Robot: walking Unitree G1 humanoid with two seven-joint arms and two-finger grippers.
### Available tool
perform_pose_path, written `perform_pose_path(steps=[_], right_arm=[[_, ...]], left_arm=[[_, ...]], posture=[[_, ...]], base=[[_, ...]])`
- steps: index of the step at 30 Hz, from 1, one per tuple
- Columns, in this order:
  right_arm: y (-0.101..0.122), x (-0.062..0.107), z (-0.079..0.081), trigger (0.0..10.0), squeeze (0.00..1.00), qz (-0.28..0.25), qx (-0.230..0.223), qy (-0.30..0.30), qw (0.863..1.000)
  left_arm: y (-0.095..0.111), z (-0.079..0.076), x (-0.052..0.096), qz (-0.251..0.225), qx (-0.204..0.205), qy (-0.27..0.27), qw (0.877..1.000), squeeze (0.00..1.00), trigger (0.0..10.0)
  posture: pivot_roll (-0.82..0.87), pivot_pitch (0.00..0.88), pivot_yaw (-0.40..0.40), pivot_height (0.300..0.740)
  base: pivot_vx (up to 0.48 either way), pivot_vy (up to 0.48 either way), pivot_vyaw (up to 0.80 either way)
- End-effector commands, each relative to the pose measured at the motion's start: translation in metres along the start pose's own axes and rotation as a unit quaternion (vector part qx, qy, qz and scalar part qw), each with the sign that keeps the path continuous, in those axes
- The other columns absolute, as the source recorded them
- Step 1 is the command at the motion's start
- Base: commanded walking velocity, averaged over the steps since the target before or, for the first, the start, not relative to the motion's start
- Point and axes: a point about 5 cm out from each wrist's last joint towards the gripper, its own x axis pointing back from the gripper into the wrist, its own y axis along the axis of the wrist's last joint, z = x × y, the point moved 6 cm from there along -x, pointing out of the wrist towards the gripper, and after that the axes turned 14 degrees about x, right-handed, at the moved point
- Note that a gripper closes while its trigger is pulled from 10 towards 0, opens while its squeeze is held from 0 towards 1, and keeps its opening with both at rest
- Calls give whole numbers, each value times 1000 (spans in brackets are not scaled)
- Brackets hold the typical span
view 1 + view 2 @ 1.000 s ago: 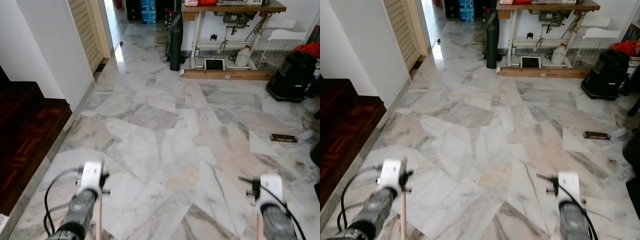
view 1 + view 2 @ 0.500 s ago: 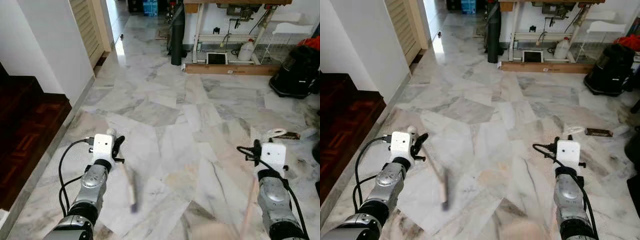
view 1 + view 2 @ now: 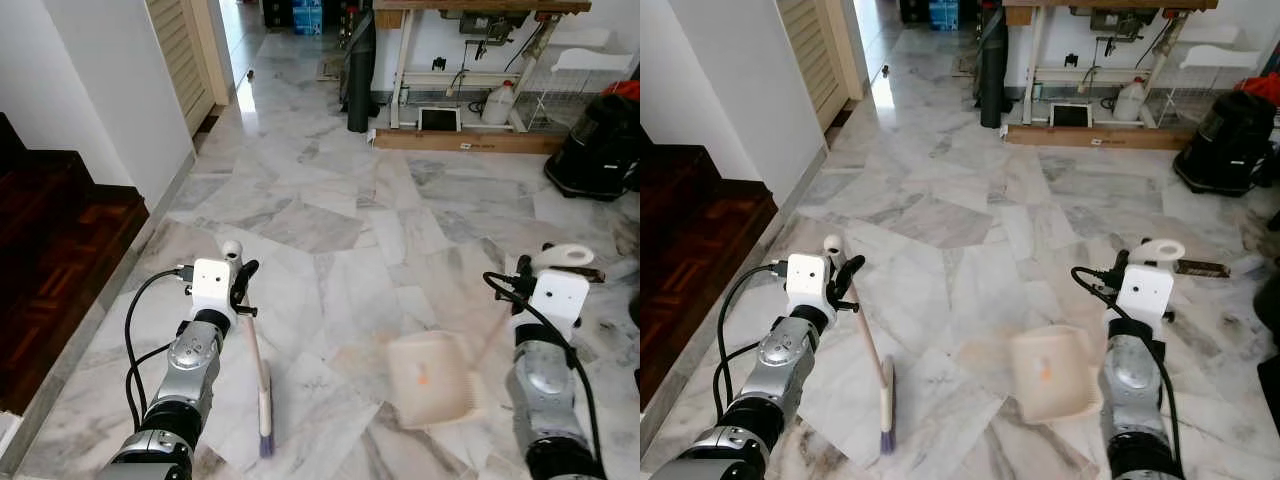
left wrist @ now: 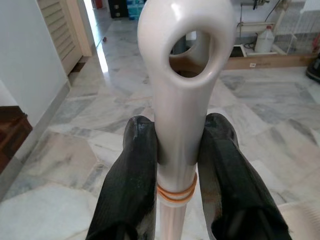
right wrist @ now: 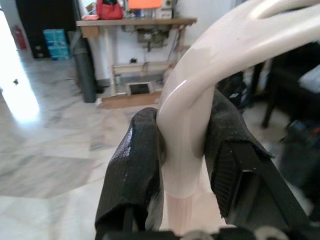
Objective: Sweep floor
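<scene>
Leaning down from the left gripper [image 3: 237,268], the broom [image 3: 255,372] slants toward the marble floor [image 3: 330,220], its dark bristle head touching the tiles just ahead of the robot's left side. The left wrist view shows the two black fingers [image 4: 131,185] pinching the pale handle just below its looped top, with an orange band on the shaft under the grip. The dustpan [image 3: 428,378] sits low over the floor between the two arms, nearer the right one, its cream tray tilted and a little blurred, with a small orange mark inside. Its handle rises to the right gripper [image 3: 556,262]; in the right wrist view the fingers [image 5: 134,170] are clamped on the curved cream handle from both sides.

Left of the robot, a white wall meets a dark wooden step [image 3: 55,250]. A louvred door [image 3: 182,50] stands further along that wall. At the far end of the room a table [image 3: 480,8] stands on white legs, with a white jug [image 3: 498,103] and a small framed panel [image 3: 440,119] under it and a dark rolled mat [image 3: 358,75] upright beside it. A black vacuum [image 3: 600,150] sits at the far right, and a small dark bar [image 3: 1200,268] lies on the floor beyond the right gripper.
</scene>
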Motion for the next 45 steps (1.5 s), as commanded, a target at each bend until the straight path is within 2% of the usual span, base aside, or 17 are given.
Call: perform_pose_path(steps=[1,4,8,11,18,32,40,45], right_arm=[[0,0,-2,10000,0,4,-8,-4,1000],[-5,3,-1,10000,0,12,-18,-3,1000],[-16,6,-1,10000,0,41,-56,-12,998],[-19,9,5,10000,0,46,-72,-3,996],[-17,10,10,10000,0,42,-73,5,996],[-14,10,16,10000,0,33,-72,21,997],[-11,9,15,10000,0,23,-54,30,998],[-9,7,13,10000,0,20,-59,31,998]], left_arm=[[13,1,0,-27,8,-1,1000,0,10000],[11,0,1,-26,8,-2,1000,0,10000],[10,0,1,-25,16,1,1000,0,10000],[11,-1,1,-23,18,-7,1000,0,10000],[17,2,0,-31,21,-6,999,0,10000],[16,2,-2,-30,36,0,999,0,10000],[14,-2,-3,-29,43,0,999,0,10000],[12,-5,-3,-28,47,0,998,0,10000]], posture=[[-139,27,40,740],[-138,29,39,740],[-142,38,39,740],[-138,42,41,740],[-136,32,43,740],[-154,0,44,740],[-166,0,34,740],[-158,0,27,740]], base=[[0,0,0],[0,0,0],[296,0,0],[323,0,0],[379,0,0],[421,0,0],[410,0,0],[409,0,0]])
